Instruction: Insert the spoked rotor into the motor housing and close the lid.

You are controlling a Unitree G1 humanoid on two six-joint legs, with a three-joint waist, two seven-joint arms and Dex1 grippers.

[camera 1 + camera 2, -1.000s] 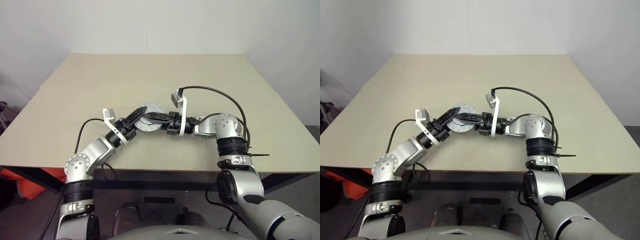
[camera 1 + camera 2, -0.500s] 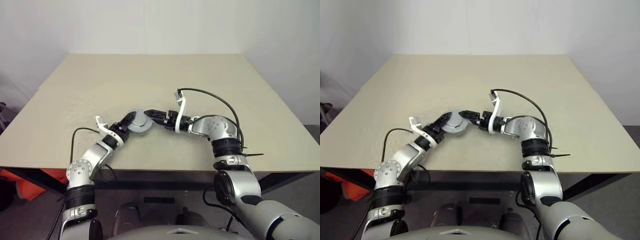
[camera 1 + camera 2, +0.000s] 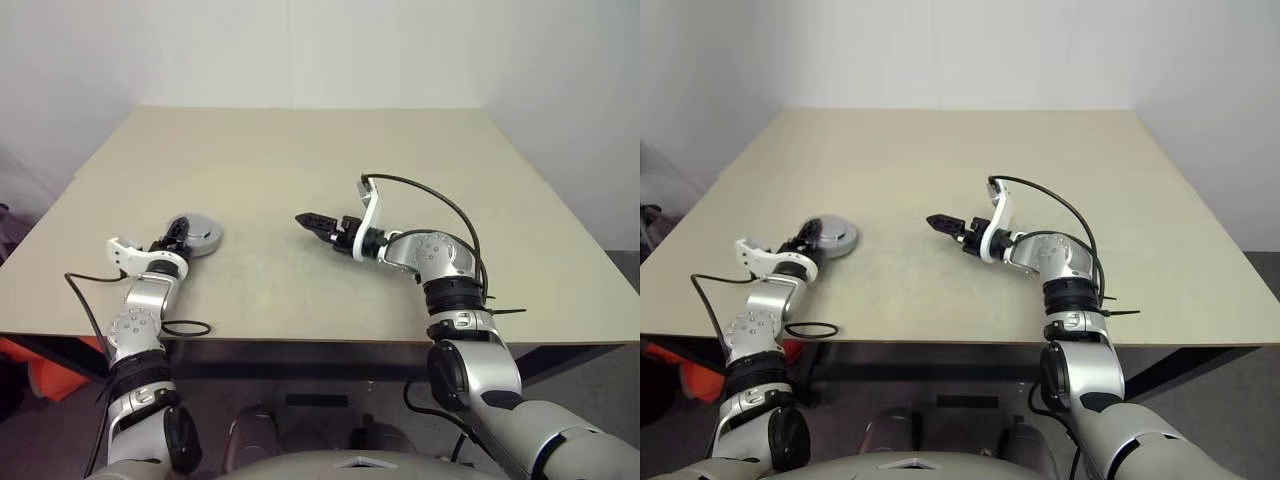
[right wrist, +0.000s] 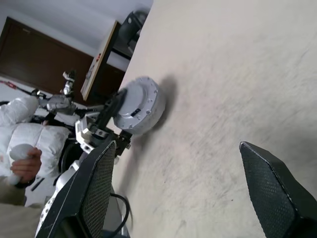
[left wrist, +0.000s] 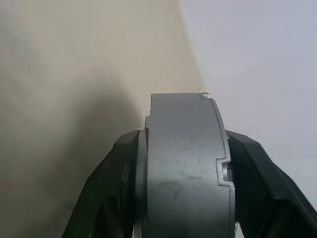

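A beige table carries the closed motor housing.

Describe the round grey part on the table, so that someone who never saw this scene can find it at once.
Look at the beige table, then at its left side near the front edge. There the left gripper is shut on the motor housing, a closed, thick grey metal puck. It is the only loose part on the table; the open right gripper holds nothing.
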